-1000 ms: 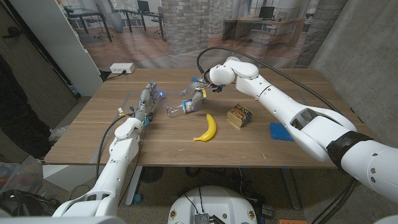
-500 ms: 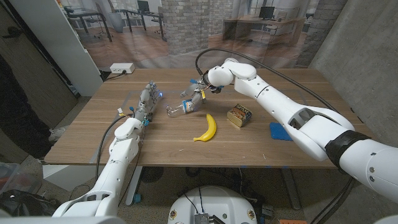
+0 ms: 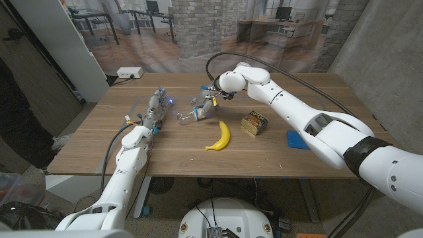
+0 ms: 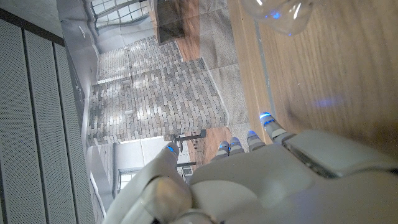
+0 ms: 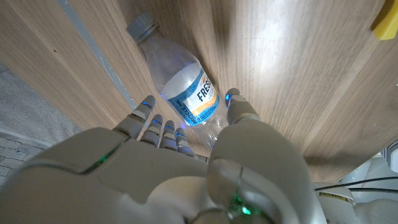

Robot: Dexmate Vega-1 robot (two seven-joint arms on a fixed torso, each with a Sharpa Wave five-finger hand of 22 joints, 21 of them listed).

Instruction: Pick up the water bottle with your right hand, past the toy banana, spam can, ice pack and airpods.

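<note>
The clear water bottle (image 3: 193, 114) lies on its side at the table's middle, its base toward my left hand; its blue and orange label (image 5: 198, 96) shows in the right wrist view. My right hand (image 3: 209, 98) hovers over the bottle's far end. Its fingers (image 5: 149, 115) and thumb are spread on either side of the bottle's labelled middle, not closed on it. The yellow toy banana (image 3: 220, 135), spam can (image 3: 254, 123) and blue ice pack (image 3: 297, 139) lie nearer the front, to the right. My left hand (image 3: 155, 108) stands beside the bottle's base, fingers apart and empty.
A white power strip (image 3: 130, 72) sits at the table's far left corner. A person in dark clothes (image 3: 16, 99) stands at the left edge. The banana's tip (image 5: 385, 18) shows in the right wrist view. A clear rounded piece of plastic (image 4: 273, 14) shows beyond my left hand.
My right hand has shifted slightly left and closer over the bottle. The bottle, the other objects and my left hand have stayed put.
</note>
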